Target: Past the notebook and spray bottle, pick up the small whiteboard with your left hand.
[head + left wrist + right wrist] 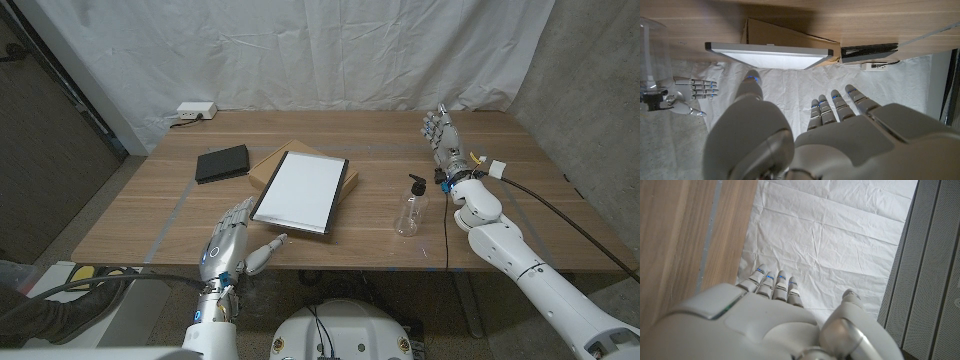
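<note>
The small whiteboard [298, 190], white with a dark frame, lies in the middle of the table on top of a brown cardboard piece [277, 163]. In the left wrist view the whiteboard's [769, 54] near edge faces my fingers. My left hand [230, 240] hovers at the table's near edge, just short of the whiteboard's near left corner, fingers spread and holding nothing. A black notebook [222, 163] lies left of the cardboard. The clear spray bottle [409, 210] with a black top stands right of the whiteboard. My right hand [440, 133] is held level at the far right, fingers extended and empty.
A white power strip [194, 112] sits at the table's far left corner against a white cloth backdrop. A black cable [540, 200] runs from my right wrist across the table's right side. Bare wood lies between the bottle and the whiteboard.
</note>
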